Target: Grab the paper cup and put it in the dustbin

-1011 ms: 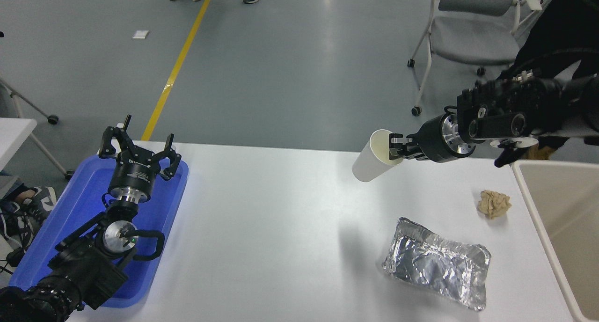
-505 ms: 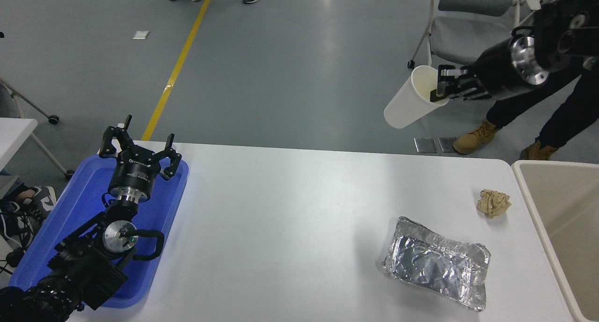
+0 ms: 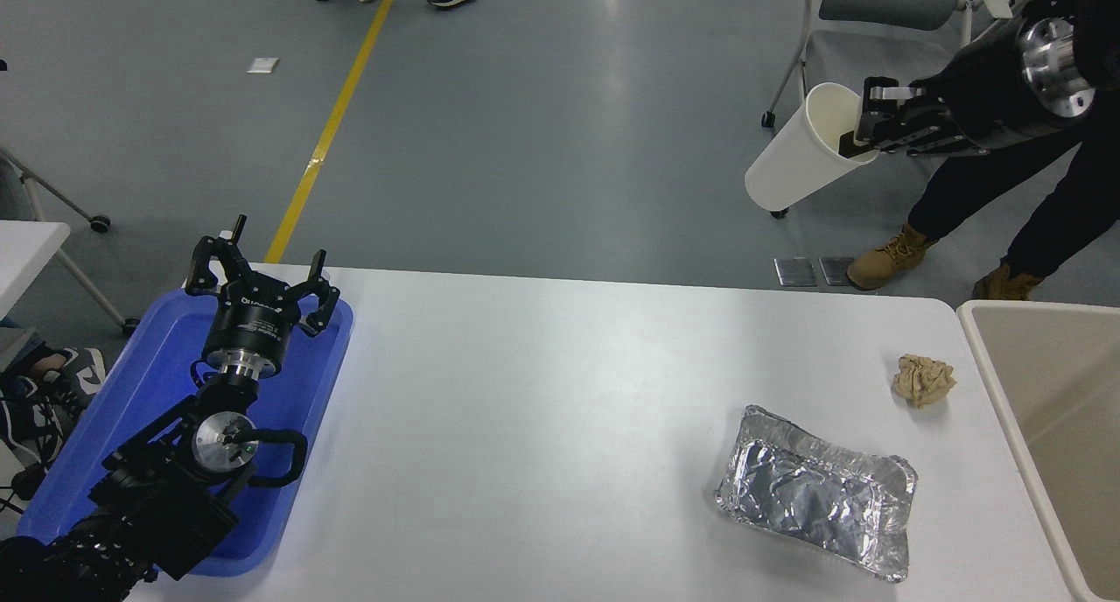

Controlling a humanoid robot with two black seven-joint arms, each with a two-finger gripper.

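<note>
The white paper cup (image 3: 801, 160) hangs high in the air beyond the table's far right edge, tilted with its mouth up and to the right. My right gripper (image 3: 862, 129) is shut on its rim, one finger inside the mouth. The beige dustbin (image 3: 1006, 401) stands against the table's right edge, below and to the right of the cup. My left gripper (image 3: 258, 278) stays parked open over the blue tray at the lower left.
A crinkled silver foil tray (image 3: 818, 493) lies on the table at the front right, a crumpled brown paper ball (image 3: 923, 379) behind it near the bin. The blue tray (image 3: 302, 392) sits at the left. A person's legs and boots (image 3: 892, 256) and a grey chair (image 3: 884, 46) are beyond the far edge.
My right gripper has lifted the cup from just above the table's far edge high up and to the right, and in the last half second shifted it further right.
</note>
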